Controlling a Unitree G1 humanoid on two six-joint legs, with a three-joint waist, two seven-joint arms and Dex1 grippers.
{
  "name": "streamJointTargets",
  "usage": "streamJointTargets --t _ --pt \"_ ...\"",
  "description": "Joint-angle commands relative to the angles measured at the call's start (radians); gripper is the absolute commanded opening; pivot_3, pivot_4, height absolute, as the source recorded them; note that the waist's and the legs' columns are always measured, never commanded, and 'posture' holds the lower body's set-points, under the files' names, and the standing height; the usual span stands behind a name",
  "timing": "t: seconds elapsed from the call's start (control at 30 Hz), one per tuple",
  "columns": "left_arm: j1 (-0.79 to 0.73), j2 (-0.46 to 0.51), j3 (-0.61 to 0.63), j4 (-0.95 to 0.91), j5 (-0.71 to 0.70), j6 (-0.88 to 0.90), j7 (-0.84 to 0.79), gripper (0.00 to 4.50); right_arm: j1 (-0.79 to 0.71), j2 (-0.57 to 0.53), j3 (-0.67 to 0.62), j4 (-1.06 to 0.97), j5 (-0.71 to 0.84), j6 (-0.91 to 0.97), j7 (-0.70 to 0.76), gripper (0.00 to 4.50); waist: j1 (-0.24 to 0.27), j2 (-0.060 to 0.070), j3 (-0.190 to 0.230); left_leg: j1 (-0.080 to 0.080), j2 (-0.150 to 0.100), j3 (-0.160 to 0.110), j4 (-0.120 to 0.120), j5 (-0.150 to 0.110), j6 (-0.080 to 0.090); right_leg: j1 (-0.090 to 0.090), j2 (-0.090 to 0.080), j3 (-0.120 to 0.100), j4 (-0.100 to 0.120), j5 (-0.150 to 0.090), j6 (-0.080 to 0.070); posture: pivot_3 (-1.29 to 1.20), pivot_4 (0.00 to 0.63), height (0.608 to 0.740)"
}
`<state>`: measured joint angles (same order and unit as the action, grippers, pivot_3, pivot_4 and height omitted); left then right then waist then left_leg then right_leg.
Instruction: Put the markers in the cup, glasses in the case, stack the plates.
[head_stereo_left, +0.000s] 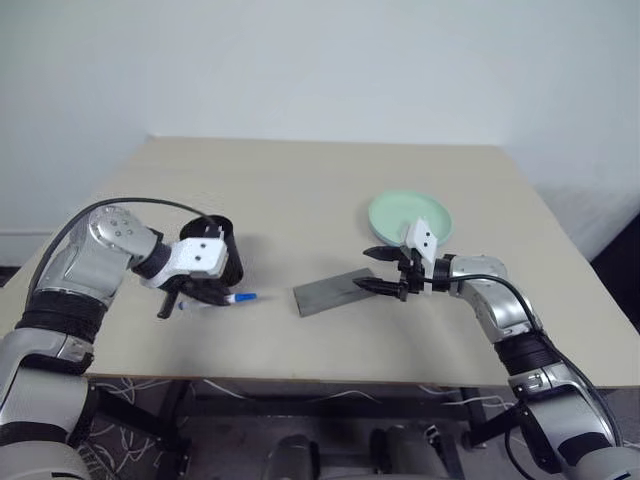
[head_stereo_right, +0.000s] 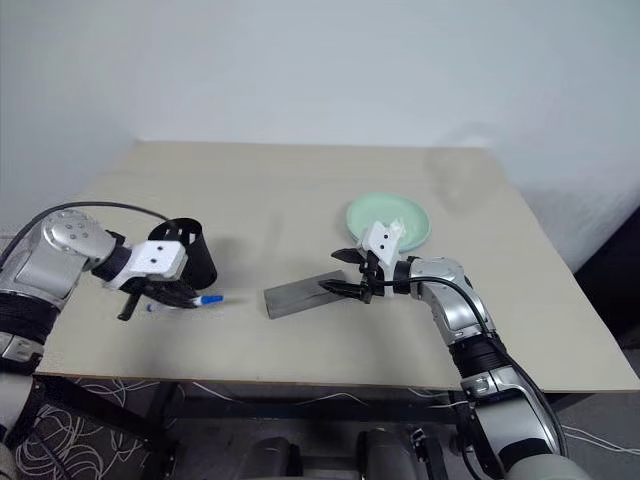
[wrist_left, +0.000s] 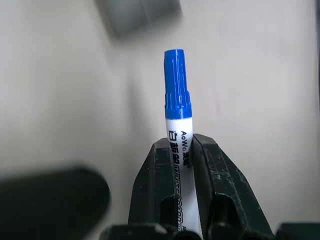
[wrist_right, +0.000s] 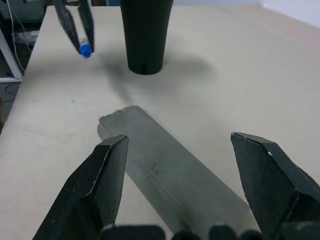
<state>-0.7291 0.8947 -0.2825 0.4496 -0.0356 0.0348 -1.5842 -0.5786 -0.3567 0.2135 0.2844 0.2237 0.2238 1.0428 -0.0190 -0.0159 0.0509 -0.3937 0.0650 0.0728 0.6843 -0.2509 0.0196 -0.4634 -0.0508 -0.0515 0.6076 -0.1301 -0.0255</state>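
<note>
We see the left claw (wrist_left: 181, 152) clamped on the white barrel of the slim blue-capped marker (wrist_left: 178, 100), gripped well back so the capped end sticks far out, just beside the black tapered plastic cup (head_stereo_right: 192, 250) on the pale beige desk (head_stereo_left: 300, 190). The risk we judge greatest is the long free end striking the cup's rim and tipping the light tumbler, or the marker pivoting in so narrow a pinch. The right claw (wrist_right: 177, 150) stands wide apart astride the near end of the closed grey oblong case (wrist_right: 165, 165), holding nothing; a shove could slide the case. Behind it sits the pale mint green round plate (head_stereo_left: 395, 213). The desk is matte, the wall plain white, with cables on the floor below.
</note>
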Motion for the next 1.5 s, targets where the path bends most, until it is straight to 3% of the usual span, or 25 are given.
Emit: streamJointTargets --t 0.03,0.3,0.7,1.03,1.33,1.5 --pt "-0.029 -0.054 0.104 -0.081 -0.092 0.107 0.084 0.07 -0.019 -0.003 -0.014 -0.03 0.004 -0.008 0.005 3.56 -0.003 0.0 0.0 0.0 0.0 0.0 0.001 0.0 0.0 0.0 0.0 0.0 0.0 0.0 0.0 0.0 0.0 0.74" --pt "-0.047 -0.217 0.338 -0.125 -0.185 0.159 0.464 0.07 -0.012 -0.018 -0.011 -0.044 0.005 0.001 0.018 3.56 -0.009 0.0 0.0 0.002 0.0 -0.001 0.001 0.001 0.001 0.001 0.002 0.003 0.001 0.001 0.002 0.0 0.0 0.74" --pt "0.087 -0.265 0.529 -0.23 -0.181 0.068 0.866 0.07 -0.028 -0.022 -0.006 -0.035 0.001 0.003 0.04 3.56 -0.02 0.0 0.0 0.002 -0.001 0.0 0.0 0.001 0.001 0.002 0.002 0.004 0.001 0.002 0.003 0.0 0.0 0.74" --pt "0.262 -0.288 0.563 -0.376 -0.24 0.165 0.945 0.07 -0.04 -0.021 -0.003 -0.022 -0.001 -0.001 0.055 3.56 -0.02 -0.001 0.0 0.003 -0.001 0.0 -0.001 -0.001 -0.003 0.003 0.002 0.004 0.0 0.002 0.002 0.0 0.0 0.74" --pt "0.301 -0.289 0.566 -0.398 -0.249 0.191 0.984 0.07 -0.042 -0.02 -0.005 -0.017 0.0 -0.003 0.057 3.56 -0.021 -0.001 0.0 0.004 -0.001 0.0 -0.001 -0.001 -0.003 0.003 0.002 0.003 0.0 0.002 0.002 0.0 0.0 0.74" --pt "0.327 -0.289 0.569 -0.409 -0.258 0.189 0.995 0.07 -0.059 -0.007 -0.056 -0.043 0.082 0.08 0.064 3.56 -0.027 -0.001 0.0 0.004 -0.001 0.0 -0.001 -0.001 -0.003 0.003 0.002 0.004 0.0 0.002 0.002 0.0 0.0 0.74"
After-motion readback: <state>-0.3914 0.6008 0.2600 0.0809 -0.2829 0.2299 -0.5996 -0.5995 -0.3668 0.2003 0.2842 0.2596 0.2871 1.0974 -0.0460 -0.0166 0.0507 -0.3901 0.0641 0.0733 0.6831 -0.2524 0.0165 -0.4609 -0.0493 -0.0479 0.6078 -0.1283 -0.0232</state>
